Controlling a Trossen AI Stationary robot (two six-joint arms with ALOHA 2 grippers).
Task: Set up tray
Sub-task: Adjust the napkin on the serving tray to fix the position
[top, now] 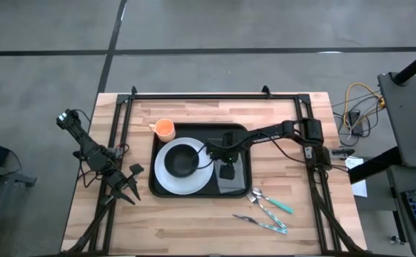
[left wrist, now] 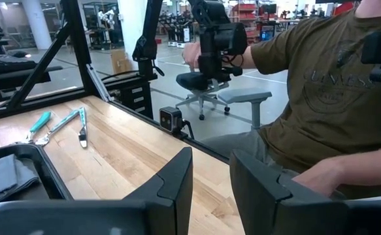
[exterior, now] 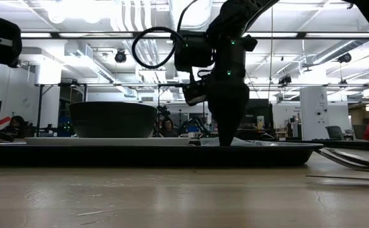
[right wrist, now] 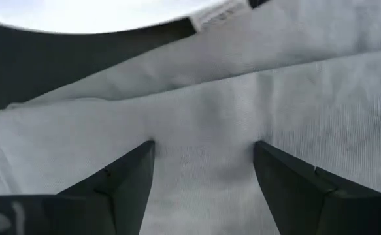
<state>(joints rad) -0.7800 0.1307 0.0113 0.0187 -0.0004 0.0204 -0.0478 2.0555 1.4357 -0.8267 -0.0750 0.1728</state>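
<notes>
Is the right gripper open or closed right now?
Open: the right gripper has fingers spread apart, tips down on the grey cloth in the tray.

Pale wooden table [top: 193, 228] with visible grain and plank seams, matt. Smooth black tray [top: 240, 187], faintly glossy like plastic. Glossy white plate [top: 166, 178] holding a dark matt bowl [top: 183, 160]. Grey woven cloth [right wrist: 242, 98], softly creased. Shiny metal cutlery [top: 265, 223], some with teal plastic-looking handles.

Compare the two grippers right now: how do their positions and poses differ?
The right gripper reaches over the tray, fingers pointing down onto the grey cloth; the left gripper waits off the tray near the table's left edge, above bare wood. Both are open and hold nothing.
</notes>
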